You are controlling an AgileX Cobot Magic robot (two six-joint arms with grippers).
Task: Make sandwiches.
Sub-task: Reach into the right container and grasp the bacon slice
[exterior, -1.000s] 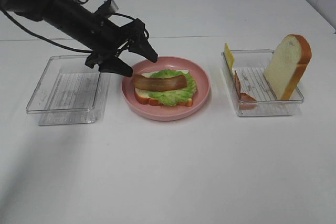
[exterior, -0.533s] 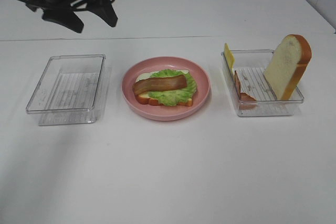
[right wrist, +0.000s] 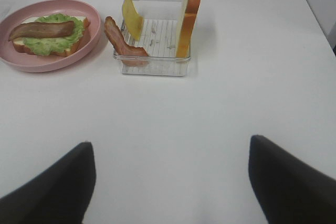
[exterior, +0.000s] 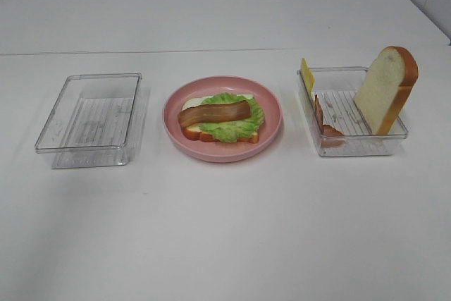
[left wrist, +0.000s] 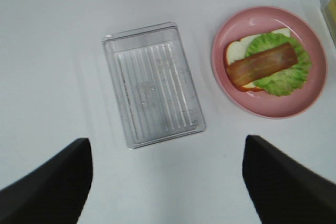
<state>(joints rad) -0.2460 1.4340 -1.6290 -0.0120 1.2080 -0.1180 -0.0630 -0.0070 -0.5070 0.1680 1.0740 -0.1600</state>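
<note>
The part-built sandwich (exterior: 220,119) lies on a round pink plate (exterior: 271,114): a white bread slice, green lettuce, and one bacon strip (exterior: 213,113) on top. A clear tray (exterior: 356,144) on the right holds an upright bread slice (exterior: 385,89), a yellow cheese slice (exterior: 307,75) and a bacon strip (exterior: 323,121). Neither arm shows in the exterior view. The left gripper (left wrist: 168,182) is open and empty, high above the table, looking down on the sandwich (left wrist: 268,65). The right gripper (right wrist: 170,182) is open and empty, well back from the tray's bread slice (right wrist: 189,17).
An empty clear tray (exterior: 88,149) stands left of the plate; it also shows in the left wrist view (left wrist: 152,85). The white table's surface (exterior: 225,230) stretches in front of the trays. A seam crosses the table behind them.
The left arm pulled back from beside the plate, rose up and to the left, and has left the exterior view. The food has not moved.
</note>
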